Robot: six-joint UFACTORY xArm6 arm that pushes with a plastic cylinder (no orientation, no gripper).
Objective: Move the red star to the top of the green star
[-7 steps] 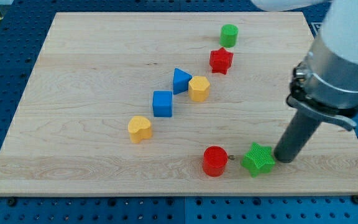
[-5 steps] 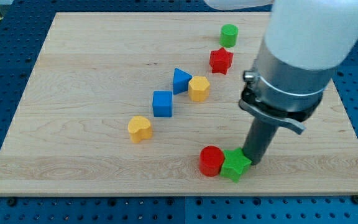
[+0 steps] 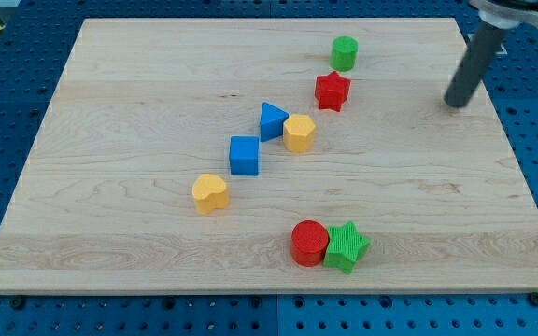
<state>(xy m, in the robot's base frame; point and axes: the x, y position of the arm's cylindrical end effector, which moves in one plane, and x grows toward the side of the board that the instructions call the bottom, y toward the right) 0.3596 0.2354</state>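
Note:
The red star lies in the upper right part of the wooden board, just below a green cylinder. The green star lies near the board's bottom edge, touching a red cylinder on its left. My tip is at the board's right side, well to the right of the red star and far above the green star, touching no block.
A blue triangle, a yellow hexagon, a blue cube and a yellow heart run in a diagonal line across the board's middle. Blue perforated table surrounds the board.
My tip pushed the green star left against the red cylinder, then pulled away up and to the right. The red star has not moved.

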